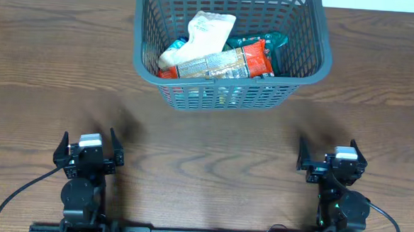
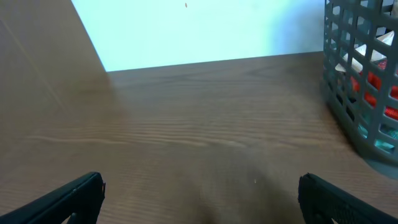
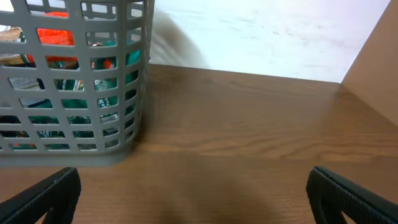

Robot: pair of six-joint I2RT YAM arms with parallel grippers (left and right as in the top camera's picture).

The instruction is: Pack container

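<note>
nearest, on the near side of the container, left gripper (image 1: 89,140) and right gripper (image 1: 329,151) both stand spread wide with nothing between the fingers, each well short of its front wall, table (image 1: 206,123) wood between. the container (image 1: 230,78) sits upright at the far middle, with a white packet (image 1: 204,34), an orange packet (image 1: 227,62) and a teal packet (image 1: 271,41) piled inside, the white one leaning toward the rim. risk, as i judge it: a careless reach could strike the lattice wall and shove or tip the container toward the far table edge, or snag a fingertip in a slot.
</note>
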